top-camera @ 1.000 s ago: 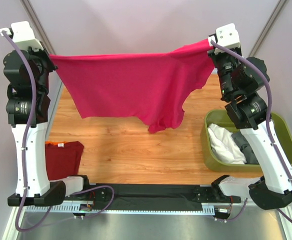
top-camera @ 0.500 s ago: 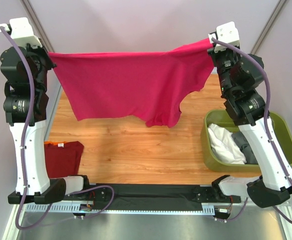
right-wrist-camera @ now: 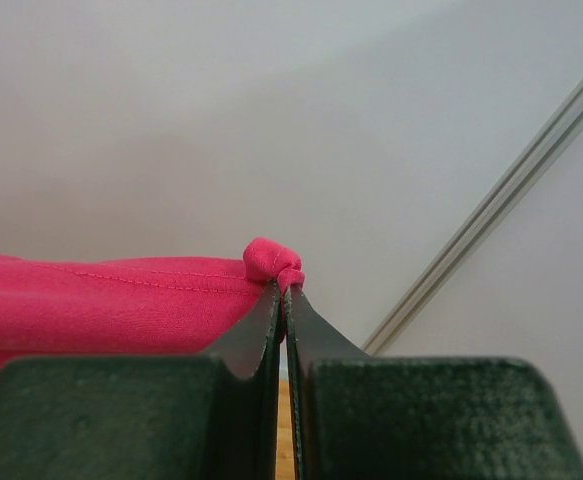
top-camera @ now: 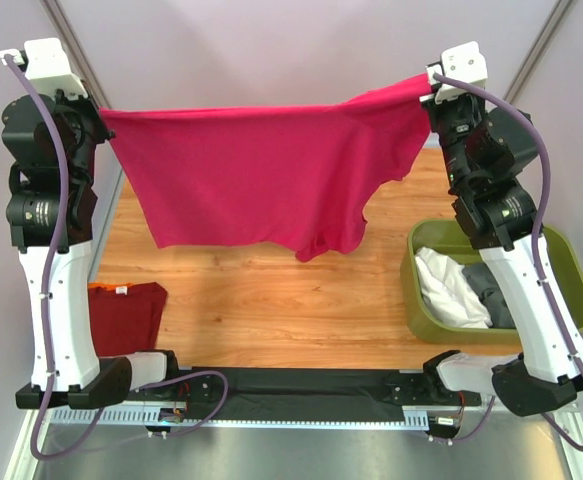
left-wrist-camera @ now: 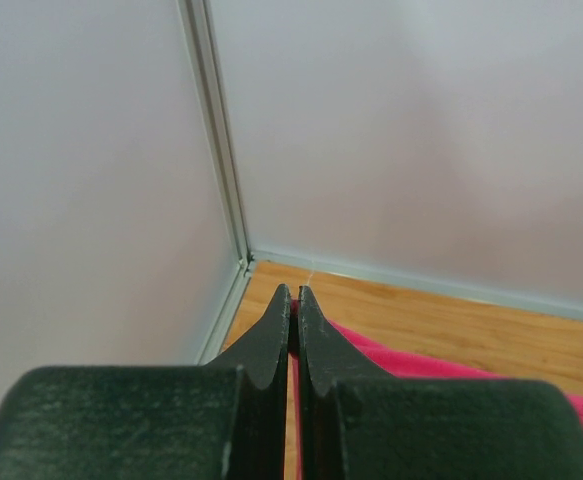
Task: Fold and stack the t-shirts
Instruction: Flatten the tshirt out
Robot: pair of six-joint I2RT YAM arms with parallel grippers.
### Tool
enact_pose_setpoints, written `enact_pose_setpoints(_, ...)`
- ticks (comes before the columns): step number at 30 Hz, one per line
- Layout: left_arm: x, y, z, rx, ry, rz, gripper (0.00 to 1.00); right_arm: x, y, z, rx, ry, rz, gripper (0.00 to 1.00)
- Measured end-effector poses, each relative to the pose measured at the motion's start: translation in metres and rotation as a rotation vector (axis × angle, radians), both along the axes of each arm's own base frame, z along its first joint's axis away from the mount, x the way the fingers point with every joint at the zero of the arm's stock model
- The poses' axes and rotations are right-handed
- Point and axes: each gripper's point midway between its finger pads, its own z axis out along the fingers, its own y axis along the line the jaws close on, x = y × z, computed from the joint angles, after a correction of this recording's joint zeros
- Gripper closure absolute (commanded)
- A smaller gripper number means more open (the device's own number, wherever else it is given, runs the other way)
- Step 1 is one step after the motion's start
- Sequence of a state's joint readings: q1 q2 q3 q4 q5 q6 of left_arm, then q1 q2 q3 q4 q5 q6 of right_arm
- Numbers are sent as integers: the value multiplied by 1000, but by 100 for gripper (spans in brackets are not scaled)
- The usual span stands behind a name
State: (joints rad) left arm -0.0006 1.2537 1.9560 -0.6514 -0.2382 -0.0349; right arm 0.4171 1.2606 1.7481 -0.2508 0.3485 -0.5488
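Though illegible, perhaps an orange label (top-camera: 119, 290) on the red t-shirt (top-camera: 131, 318)

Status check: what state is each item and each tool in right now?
left tool: shut on one top corner of the magenta t-shirt
right tool: shut on the other corner, cloth bunched at its tips
magenta t-shirt: held up, stretched between both tools
dark red t-shirt: lying flat on the table, looks folded
olive-green bin: upright, holding shirts
white shirt: crumpled in the bin
grey shirt: crumpled in the bin

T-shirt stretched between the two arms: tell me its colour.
The t-shirt is bright magenta-pink, plain; best seen in the top external view.
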Motion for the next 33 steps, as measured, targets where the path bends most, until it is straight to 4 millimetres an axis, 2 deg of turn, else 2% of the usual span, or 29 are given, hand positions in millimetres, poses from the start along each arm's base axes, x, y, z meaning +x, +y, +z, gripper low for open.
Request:
enact_pose_setpoints(10, -5, 0, 0, 0, 3, -3, 100, -7, -1, 1, 2, 3, 12, 100)
enact_pose_setpoints(16, -18, -3, 2, 0, -9, -16, 100, -21, -6, 8, 14, -10, 19, 100)
enact_pose_setpoints(20, -36, -4, 6, 2, -30, -24, 100, -40, -12, 17, 30, -39, 33, 100)
enact_pose_setpoints(25, -67, -5, 12, 2, -78, -29, 100, -75, -19, 27, 46, -89, 78, 100)
enact_pose_setpoints(29, -89, -6, 9, -1, -99, -32, 100, -104, -25, 32, 74, -112, 117, 99)
enact_pose_setpoints(33, -112, -6, 10, -1, -129, -31, 100, -122, -26, 31, 98, -116, 155, 100)
